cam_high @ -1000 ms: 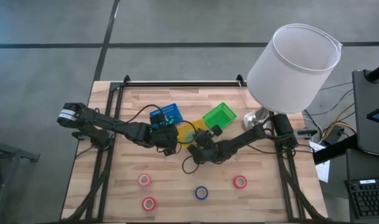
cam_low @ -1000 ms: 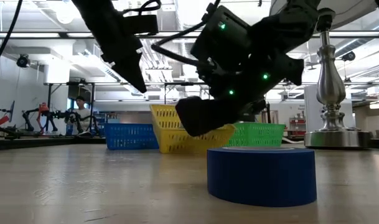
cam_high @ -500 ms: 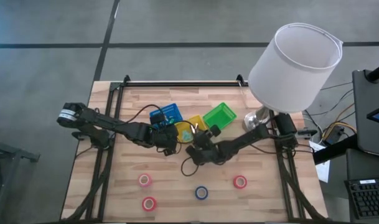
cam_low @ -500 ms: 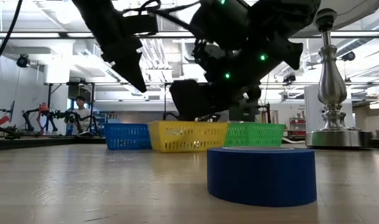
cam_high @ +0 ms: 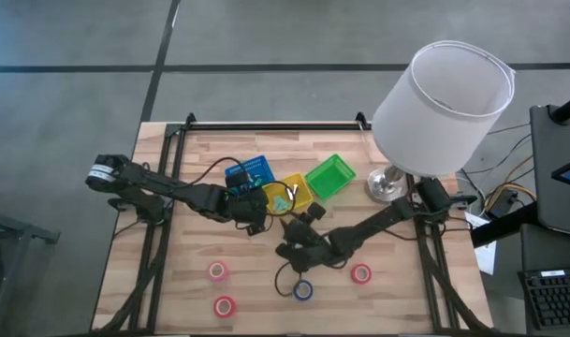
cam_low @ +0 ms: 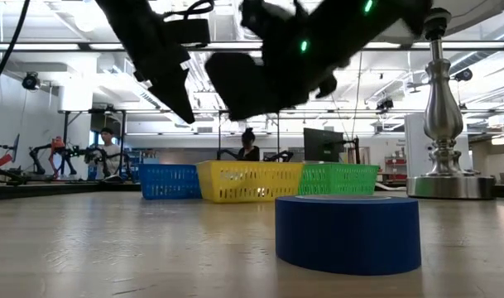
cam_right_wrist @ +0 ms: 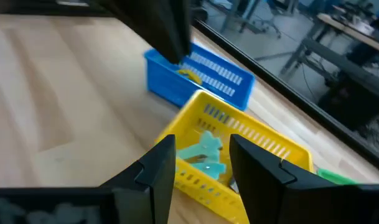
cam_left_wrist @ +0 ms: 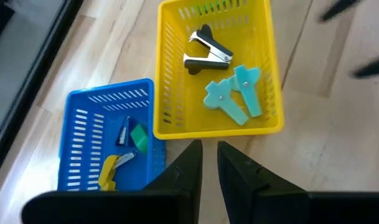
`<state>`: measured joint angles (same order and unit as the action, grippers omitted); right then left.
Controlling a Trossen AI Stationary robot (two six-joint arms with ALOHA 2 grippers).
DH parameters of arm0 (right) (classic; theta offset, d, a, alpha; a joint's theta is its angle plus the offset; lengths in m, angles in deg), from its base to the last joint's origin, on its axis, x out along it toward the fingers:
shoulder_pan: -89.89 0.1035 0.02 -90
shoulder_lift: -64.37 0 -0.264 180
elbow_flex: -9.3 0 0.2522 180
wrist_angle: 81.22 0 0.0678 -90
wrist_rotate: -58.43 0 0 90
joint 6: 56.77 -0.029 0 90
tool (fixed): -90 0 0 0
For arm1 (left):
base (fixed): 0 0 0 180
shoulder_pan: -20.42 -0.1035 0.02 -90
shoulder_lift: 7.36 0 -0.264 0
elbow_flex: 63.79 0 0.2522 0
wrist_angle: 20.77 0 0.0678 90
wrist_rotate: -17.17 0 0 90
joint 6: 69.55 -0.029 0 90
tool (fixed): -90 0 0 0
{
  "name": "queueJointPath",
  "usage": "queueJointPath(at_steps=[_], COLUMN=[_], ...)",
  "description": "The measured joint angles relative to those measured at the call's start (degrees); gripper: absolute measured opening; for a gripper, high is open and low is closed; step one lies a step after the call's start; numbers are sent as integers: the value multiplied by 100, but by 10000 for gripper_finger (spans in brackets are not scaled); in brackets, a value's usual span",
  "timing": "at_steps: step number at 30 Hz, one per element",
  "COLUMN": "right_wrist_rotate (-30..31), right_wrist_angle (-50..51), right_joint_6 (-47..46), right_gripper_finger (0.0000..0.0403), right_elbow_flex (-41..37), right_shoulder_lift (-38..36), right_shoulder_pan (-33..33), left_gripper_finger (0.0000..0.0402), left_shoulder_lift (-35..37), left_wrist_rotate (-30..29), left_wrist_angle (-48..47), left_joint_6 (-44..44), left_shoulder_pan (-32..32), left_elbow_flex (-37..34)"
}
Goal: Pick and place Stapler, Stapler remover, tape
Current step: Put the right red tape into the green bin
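I am hovering my right end effector (cam_high: 292, 251) over the middle of the wooden tabletop (cam_high: 200, 239), just on the near side of the yellow slotted plastic bin (cam_high: 289, 195). Its two dark fingers (cam_right_wrist: 158, 163) are standing apart with nothing between them.

The relation my coming move turns on, as I judge it: the blue ring-shaped tape roll (cam_high: 303, 290) is lying flat, hole upward, a little further toward the near edge of the tabletop from this end effector, almost straight ahead of it. A ring has no long axis, so any approach angle is serving equally well. My right arm is clearly the nearer one.

Three pink-red ring-shaped tape rolls are also lying flat along the near part of the tabletop. One (cam_high: 361, 273) is sitting out to my right side of the blue roll, and two (cam_high: 217, 271) (cam_high: 225, 306) are sitting out to my left side, all well apart from each other.

My left end effector (cam_left_wrist: 206, 163) is waiting above the near edges of the blue slotted plastic bin (cam_left_wrist: 105, 143) and the yellow bin, its fingers nearly pressed together and gripping nothing.

In the yellow bin, a black-and-silver claw-shaped staple remover (cam_left_wrist: 206, 53) and two teal flat plastic staple removers (cam_left_wrist: 234, 94) are lying. The green slotted plastic bin (cam_high: 329, 175) is standing beside it.
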<state>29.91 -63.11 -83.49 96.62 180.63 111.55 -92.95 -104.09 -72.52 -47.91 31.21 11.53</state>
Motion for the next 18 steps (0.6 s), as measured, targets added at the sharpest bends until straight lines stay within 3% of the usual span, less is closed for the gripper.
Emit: queueJointPath(at_steps=[10,14,18], right_wrist_rotate=[-309,-999,-2192], right_wrist_angle=[1910,2997,3949], right_joint_6=[-198,-1100,-1940], right_gripper_finger=[158,153,145], right_elbow_flex=[447,447,410], right_shoulder_lift=[-496,-997,-1469], right_shoulder_pan=[607,833,1043], left_gripper_finger=[53,53,53], left_shoulder_lift=[1,1,-3], left_wrist_rotate=[76,83,225], left_wrist_angle=[192,353,406], left_joint_6=[67,74,-25], left_shoulder_pan=[134,160,166], left_elbow_flex=[0,0,0])
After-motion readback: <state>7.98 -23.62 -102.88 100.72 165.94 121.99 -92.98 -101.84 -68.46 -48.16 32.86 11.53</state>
